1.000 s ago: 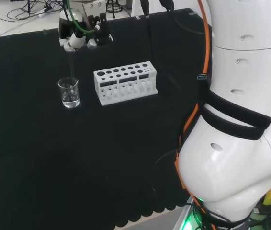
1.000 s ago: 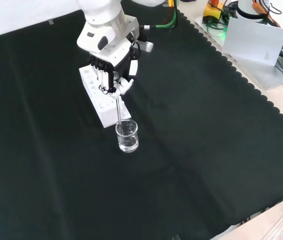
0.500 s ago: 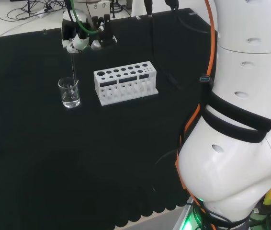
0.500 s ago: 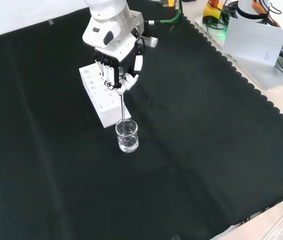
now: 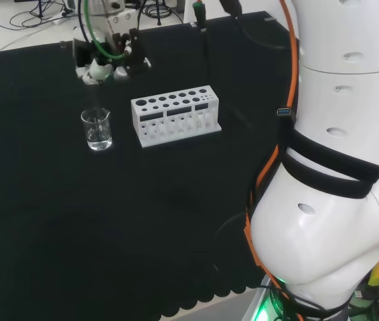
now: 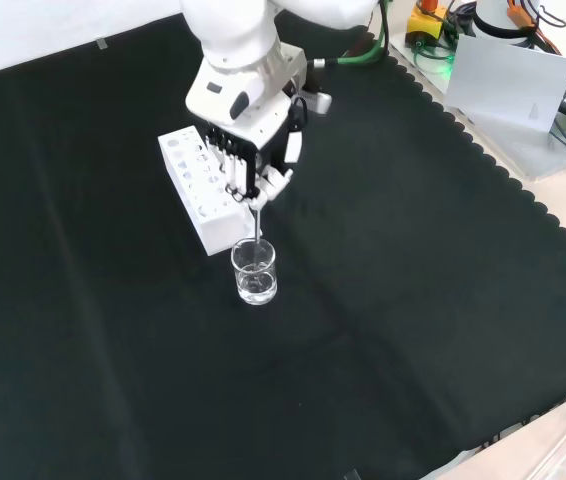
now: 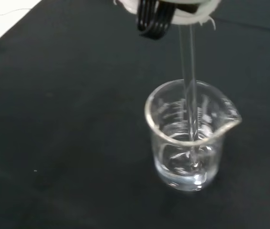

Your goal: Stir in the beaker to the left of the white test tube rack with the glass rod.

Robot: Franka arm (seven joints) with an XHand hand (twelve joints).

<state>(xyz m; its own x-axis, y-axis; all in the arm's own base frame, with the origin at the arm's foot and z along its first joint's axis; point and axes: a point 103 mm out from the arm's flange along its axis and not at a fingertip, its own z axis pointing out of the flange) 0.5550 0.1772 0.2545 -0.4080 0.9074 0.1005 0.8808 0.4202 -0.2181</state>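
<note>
Glass rod (image 7: 188,81) pinched in curled fingers of the hand (image 6: 253,165), tip in the beaker (image 7: 191,138) (clear liquid inside)

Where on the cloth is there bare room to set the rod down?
Front view: the black cloth lies bare right of the beaker, and below it. Crowded: the robot hand holds the glass rod in the beaker beside the white rack.

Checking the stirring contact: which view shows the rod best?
The wrist view: the rod runs from the hand down into the beaker. The front view shows only a thin line above the beaker; in the head view it is hard to see.
</note>
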